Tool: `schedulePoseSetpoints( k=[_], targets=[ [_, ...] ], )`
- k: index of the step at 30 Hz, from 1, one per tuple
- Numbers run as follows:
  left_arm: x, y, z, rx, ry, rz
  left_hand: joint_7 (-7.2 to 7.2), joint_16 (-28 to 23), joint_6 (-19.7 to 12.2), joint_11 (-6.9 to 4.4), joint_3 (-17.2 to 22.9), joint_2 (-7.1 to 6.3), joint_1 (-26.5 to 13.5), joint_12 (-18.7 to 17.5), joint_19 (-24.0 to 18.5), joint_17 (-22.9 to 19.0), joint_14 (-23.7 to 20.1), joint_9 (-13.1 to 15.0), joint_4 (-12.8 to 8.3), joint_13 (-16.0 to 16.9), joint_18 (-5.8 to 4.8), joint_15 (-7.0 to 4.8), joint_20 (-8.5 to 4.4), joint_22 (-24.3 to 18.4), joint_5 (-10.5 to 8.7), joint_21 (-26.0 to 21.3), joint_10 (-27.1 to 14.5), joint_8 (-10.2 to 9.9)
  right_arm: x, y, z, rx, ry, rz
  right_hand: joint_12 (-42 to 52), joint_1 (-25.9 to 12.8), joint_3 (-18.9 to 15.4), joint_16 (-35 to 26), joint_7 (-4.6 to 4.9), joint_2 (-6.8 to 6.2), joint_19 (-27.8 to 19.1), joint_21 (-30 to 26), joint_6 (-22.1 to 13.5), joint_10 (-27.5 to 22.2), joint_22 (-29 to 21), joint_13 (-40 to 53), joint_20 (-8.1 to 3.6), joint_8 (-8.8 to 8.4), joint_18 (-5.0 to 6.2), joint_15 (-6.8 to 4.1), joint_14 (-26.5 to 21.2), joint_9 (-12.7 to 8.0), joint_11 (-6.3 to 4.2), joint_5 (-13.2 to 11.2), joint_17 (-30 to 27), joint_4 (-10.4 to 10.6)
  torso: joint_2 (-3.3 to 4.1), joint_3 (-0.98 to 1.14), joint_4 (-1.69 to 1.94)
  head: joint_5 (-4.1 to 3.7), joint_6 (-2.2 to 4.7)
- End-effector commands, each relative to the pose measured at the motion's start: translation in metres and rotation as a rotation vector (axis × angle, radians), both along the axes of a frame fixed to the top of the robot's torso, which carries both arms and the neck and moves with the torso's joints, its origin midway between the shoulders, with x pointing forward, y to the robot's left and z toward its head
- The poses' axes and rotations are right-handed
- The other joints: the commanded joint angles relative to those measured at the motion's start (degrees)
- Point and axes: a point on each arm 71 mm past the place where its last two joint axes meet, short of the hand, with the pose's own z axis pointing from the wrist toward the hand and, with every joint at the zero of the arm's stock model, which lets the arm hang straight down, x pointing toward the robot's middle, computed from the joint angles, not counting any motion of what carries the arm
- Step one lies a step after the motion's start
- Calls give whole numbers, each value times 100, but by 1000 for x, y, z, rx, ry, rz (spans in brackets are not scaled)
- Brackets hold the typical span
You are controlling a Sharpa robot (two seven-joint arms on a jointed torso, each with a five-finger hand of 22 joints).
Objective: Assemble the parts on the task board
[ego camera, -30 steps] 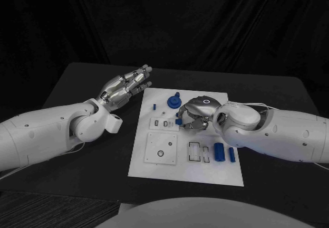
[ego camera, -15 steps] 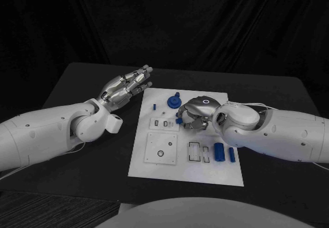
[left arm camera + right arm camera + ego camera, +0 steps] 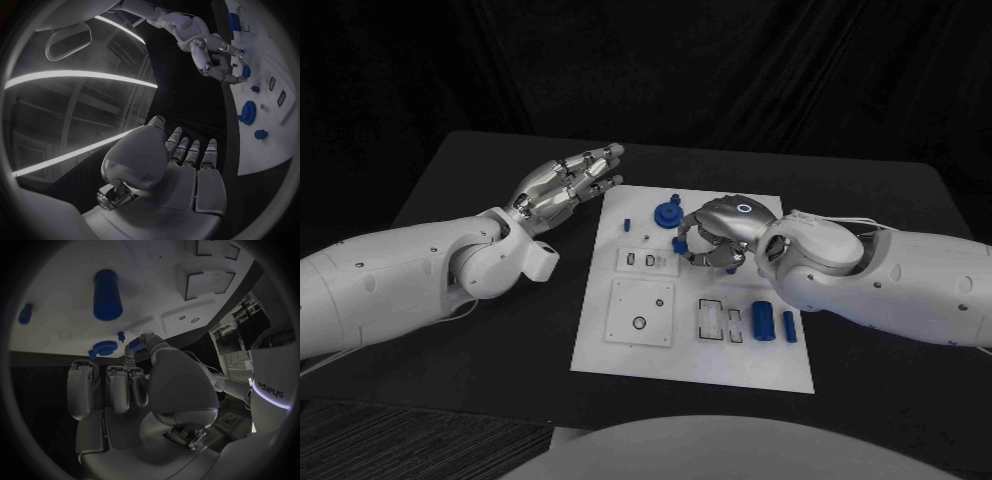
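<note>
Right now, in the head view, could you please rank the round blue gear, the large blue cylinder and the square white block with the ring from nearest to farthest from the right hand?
Measured from the right hand:
1. Round blue gear, just beyond the hand, toward the board's far end.
2. Large blue cylinder, on the board's right side, nearer the robot.
3. Square white block with the ring, on the board's left side; close to the cylinder's distance, so this order is tentative.

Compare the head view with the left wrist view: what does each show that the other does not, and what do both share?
Head view alone: the full outline of the white board on the black table, and the white left arm along its length. Left wrist view alone: the palm side of the left robot hand, fingers straight and apart, holding nothing. Both: the right robot hand curled over the board, its fingertips at a small blue piece, and the round blue wheel beside it.
</note>
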Motion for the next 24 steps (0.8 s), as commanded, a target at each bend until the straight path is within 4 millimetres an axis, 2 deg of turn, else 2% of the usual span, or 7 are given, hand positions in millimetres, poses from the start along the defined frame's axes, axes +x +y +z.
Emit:
schedulePoseSetpoints(
  k=[1, 5, 7, 9, 11, 16, 24],
  targets=[
    [-5, -2, 6, 63, -194, -1, -72, 1260, 373, 525, 95, -120, 209, 1131, 1391, 703, 1939, 50, -17, 532, -88, 187, -49, 470, 64, 884, 1464, 114, 0, -1, 11, 24, -39, -11, 14, -45, 29, -34, -8, -2, 231, -6, 41, 609, 1256, 1509, -27, 43, 12, -36, 521, 14, -53, -52, 1064, 5, 0, 1, -2, -16, -1],
    [-6, -5, 8, 106, -264, -2, 128, 3500, 1064, 471, 363, -404, 700, 3443, 3787, 1775, 4147, 108, -221, 1722, -28, 100, -83, 1201, 97, 2440, 3327, 283, 1, -2, 18, 17, -45, -13, 14, -51, 30, -33, -9, -1, 231, -6, 40, 609, 1256, 1509, -28, 44, 12, -37, 522, 15, -54, -62, 1065, 7, -7, 3, 3, -39, -1],
    [-6, -8, 7, 124, -267, -7, 208, 6381, 1576, -67, 565, -638, 688, 6130, 4975, 4068, 5032, 99, 25, 4060, 17, -580, -731, 1969, 77, 3787, 4024, 344, 1, -2, 19, 15, -45, -12, 14, -57, 32, -33, -11, 0, 232, -5, 37, 609, 1256, 1509, -29, 46, 11, -39, 521, 18, -56, -74, 1064, 8, -11, -1, 8, -45, -1],
    [-6, -9, 5, 140, -260, -20, 151, 7774, 1851, -207, 871, -821, 938, 7448, 5167, 6309, 6466, 118, -147, 6141, 32, -623, -808, 2369, 98, 4378, 5650, 395, 1, -1, 20, 13, -45, -10, 14, -57, 32, -33, -11, 0, 232, -5, 37, 609, 1256, 1509, -29, 46, 11, -39, 521, 18, -56, -74, 1064, 8, -12, -3, 8, -40, -1],
    [-7, -12, 2, 173, -253, -49, 158, 8648, 2022, -230, 1460, -1004, 975, 8458, 5657, 8615, 8371, 130, -20, 8365, -171, -678, -894, 4220, 86, 6160, 7772, 431, 1, 1, 20, 10, -43, -7, 14, -58, 33, -32, -12, 1, 230, -9, 36, 609, 1255, 1509, -29, 46, 12, -39, 522, 19, -56, -75, 1067, 8, -14, -6, 7, -29, -1],
    [-10, -19, -7, 285, -243, -136, 135, 8670, 2298, -292, 1960, -1312, 639, 8539, 7237, 8789, 8548, 175, -69, 8659, -595, -723, -877, 7194, 32, 8100, 8108, 567, 2, 2, 20, 6, -41, -4, 14, -65, 36, -33, -12, 4, 230, -9, 32, 609, 1255, 1509, -31, 47, 12, -41, 522, 22, -57, -93, 1065, 10, -15, -9, -4, -10, -1],
    [-15, -30, -24, 416, -187, -239, 138, 8670, 2217, -281, 2090, -1380, 357, 8539, 7667, 8789, 8548, 152, -69, 8659, -702, -718, -850, 7766, 27, 8380, 8108, 437, 2, 6, 20, 4, -40, 4, 14, -69, 38, -34, -12, 5, 231, -6, 32, 609, 1256, 1509, -32, 49, 12, -41, 521, 25, -58, -103, 1062, 10, 4, 2, -20, -22, -1]
  ],
)
